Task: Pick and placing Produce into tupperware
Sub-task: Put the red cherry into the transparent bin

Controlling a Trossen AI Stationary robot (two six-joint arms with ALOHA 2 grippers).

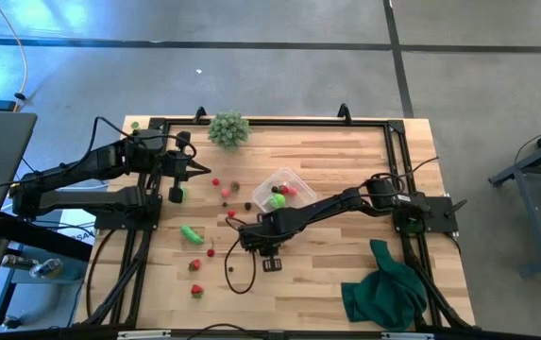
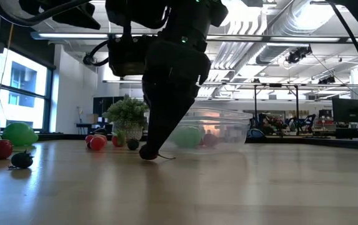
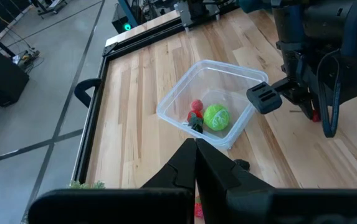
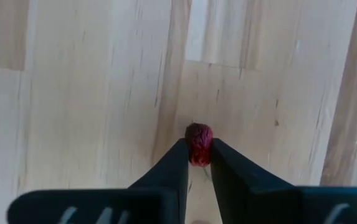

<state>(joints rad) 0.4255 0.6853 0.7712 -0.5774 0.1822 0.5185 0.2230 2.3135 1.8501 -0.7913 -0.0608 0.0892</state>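
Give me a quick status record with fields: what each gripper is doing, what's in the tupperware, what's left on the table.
right gripper: down at the table, fingers closed around a small dark red berry
left gripper: shut, empty, waiting above the table's left side
tupperware: upright, open, beside the right arm
in tupperware: green round piece, red piece, a small dark one
loose produce: green oblong piece and scattered red pieces left of the right gripper
other: bushy clump, green cloth
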